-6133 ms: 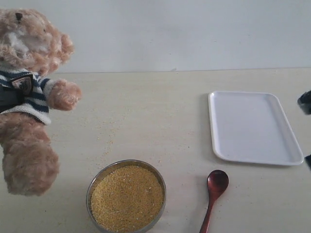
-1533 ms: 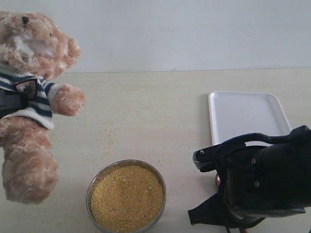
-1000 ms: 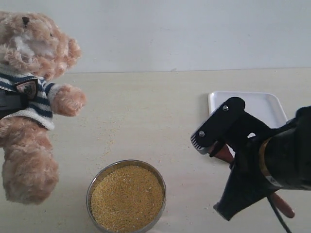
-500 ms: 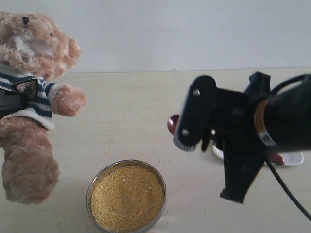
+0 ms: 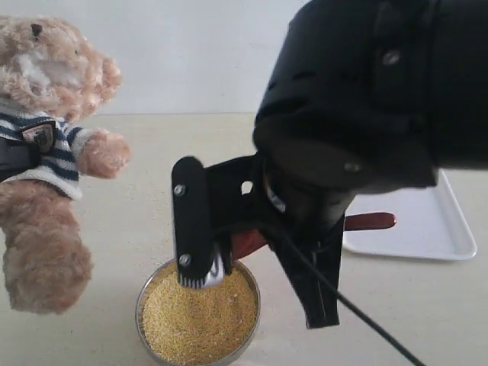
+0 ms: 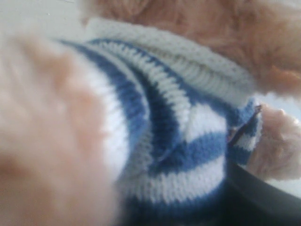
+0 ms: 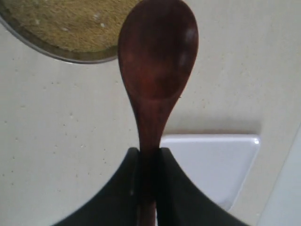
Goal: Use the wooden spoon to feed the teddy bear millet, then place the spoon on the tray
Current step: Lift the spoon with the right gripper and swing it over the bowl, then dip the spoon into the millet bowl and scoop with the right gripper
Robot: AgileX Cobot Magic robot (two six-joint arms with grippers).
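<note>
The teddy bear (image 5: 53, 152) hangs upright at the left, my left gripper (image 5: 14, 158) shut on its striped torso. The left wrist view is filled with its shirt (image 6: 188, 141). My right gripper (image 5: 206, 271) is shut on the wooden spoon's handle (image 5: 366, 222) and hovers over the table between the metal bowl (image 5: 141, 301) of millet (image 5: 198, 320) and the tray. In the right wrist view the spoon (image 7: 157, 52) sticks out beyond the gripper (image 7: 147, 153). Its oval bowl is empty, just beside the millet (image 7: 66, 21). The white tray (image 5: 427, 229) lies at the right, partly hidden by the arm.
Loose grains (image 5: 164, 221) are scattered on the beige table between the bear and the bowl. The bulky right arm (image 5: 381, 91) fills the upper right of the exterior view. A corner of the tray (image 7: 211, 160) shows beside the jaws in the right wrist view.
The right gripper picked the spoon up from the table near the tray and has swung left toward the millet bowl. The bear has barely shifted.
</note>
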